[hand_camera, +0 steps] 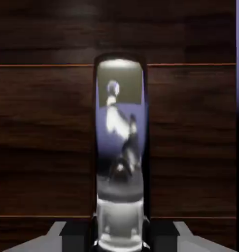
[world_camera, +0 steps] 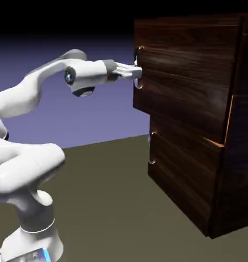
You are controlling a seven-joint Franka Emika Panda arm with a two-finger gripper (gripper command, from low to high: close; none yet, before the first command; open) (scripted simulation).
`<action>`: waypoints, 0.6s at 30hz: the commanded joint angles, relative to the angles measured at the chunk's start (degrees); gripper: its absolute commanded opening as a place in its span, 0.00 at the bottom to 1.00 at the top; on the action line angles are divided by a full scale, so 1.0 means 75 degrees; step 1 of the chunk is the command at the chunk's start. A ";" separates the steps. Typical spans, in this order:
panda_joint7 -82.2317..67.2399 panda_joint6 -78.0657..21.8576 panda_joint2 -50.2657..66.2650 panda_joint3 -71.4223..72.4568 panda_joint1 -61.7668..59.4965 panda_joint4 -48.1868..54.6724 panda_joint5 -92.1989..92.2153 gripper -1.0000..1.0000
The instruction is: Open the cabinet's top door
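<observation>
We have the white arm's two-finger claw clamped on the small silvery curved handle at the left edge of the dark wood-grain top door (upper panel of the tall brown cabinet). Grasping looks done; next comes a pull outward along the door's swing.

I see the tall dark wood-grain cabinet standing upright; its larger upper door panel looks partly open, silvery curved handle at its edge.

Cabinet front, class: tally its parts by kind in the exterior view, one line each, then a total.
Cabinet front:
Wood panels: 2, the top door and the lower panel
Silvery handles: 2, top handle and lower handle
Total: 4
</observation>
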 commanded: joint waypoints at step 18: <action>-0.1371 -0.5075 -0.1344 -0.4170 0.0942 -0.3271 -0.2028 0.00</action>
